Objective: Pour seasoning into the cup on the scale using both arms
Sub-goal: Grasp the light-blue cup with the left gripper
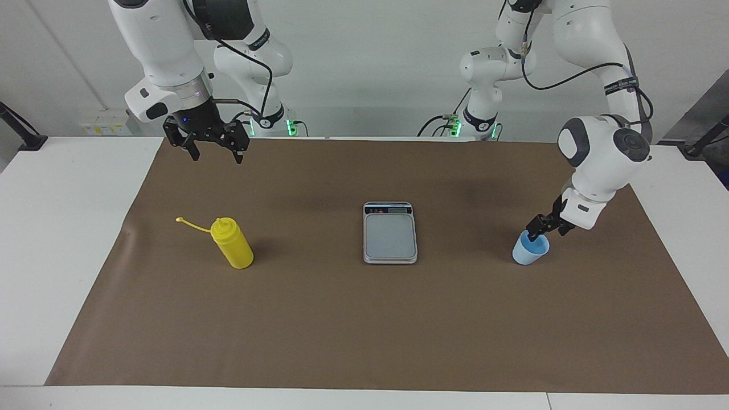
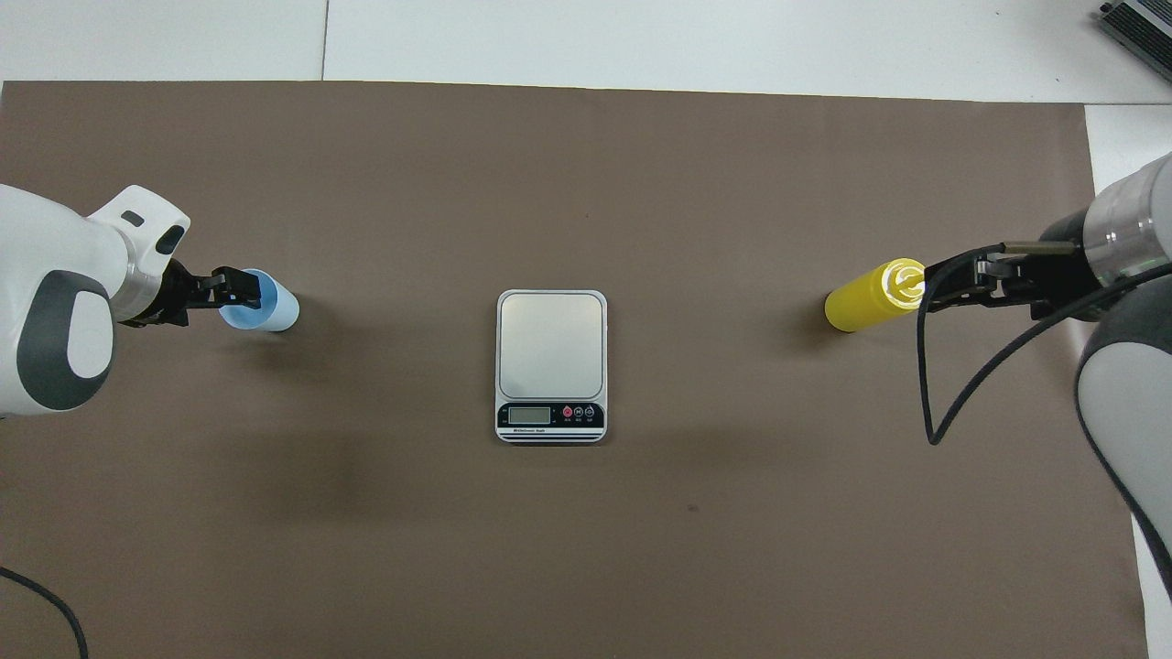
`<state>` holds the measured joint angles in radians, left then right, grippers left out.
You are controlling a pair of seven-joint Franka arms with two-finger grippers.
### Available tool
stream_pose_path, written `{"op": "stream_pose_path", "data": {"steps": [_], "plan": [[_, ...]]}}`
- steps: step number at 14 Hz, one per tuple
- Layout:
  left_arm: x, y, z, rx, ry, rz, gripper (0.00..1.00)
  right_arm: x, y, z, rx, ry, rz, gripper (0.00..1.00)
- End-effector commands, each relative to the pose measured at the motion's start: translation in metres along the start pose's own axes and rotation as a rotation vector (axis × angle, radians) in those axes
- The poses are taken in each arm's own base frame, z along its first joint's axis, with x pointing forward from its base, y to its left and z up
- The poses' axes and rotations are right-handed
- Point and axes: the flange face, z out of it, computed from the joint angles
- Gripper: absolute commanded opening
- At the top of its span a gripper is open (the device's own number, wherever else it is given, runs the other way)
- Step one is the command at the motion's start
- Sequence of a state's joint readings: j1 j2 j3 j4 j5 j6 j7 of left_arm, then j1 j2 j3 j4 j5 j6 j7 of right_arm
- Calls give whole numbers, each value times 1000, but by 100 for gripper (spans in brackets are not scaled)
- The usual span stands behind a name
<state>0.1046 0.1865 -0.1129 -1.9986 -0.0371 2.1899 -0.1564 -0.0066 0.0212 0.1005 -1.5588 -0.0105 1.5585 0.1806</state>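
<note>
Low, the left gripper (image 1: 538,232) straddles the cup (image 1: 529,251) rim, grip unclear.

I see two white, glossy, rounded jointed arms. The left arm (image 1: 603,159) shows dark grey oval joint caps, a black band with lettering, and a black cable looped along its links. The right arm (image 1: 165,57) has a silver wrist ring, black cabling and a black two-finger end effector (image 1: 216,152). Green lights glow at both bases.
</note>
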Motion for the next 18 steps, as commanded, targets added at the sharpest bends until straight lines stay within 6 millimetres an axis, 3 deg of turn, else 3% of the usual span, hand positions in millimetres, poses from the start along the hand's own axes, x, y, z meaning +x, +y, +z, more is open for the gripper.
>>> {"op": "stream_pose_path", "data": {"steps": [1,4,6,8,13,15,18], "plan": [[-7,-3,22,-9,5,-38,100,-5,5,-1,16,-1,-18,100],[-8,-2,32,-9,-6,-62,100,-5,5,-1,16,-1,-16,100],[-8,-1,33,-10,-2,-83,43,-5,5,-1,16,-1,-16,100],[-8,0,33,-9,-4,-67,0,-5,5,-1,16,-1,-18,100],[4,1,18,-12,12,-6,0,-5,5,-1,16,-1,-18,100],[15,9,-8,-16,25,4,0,-5,5,-1,16,-1,-18,100],[24,27,-63,-22,6,22,0,-5,5,-1,16,-1,-18,100]]}}
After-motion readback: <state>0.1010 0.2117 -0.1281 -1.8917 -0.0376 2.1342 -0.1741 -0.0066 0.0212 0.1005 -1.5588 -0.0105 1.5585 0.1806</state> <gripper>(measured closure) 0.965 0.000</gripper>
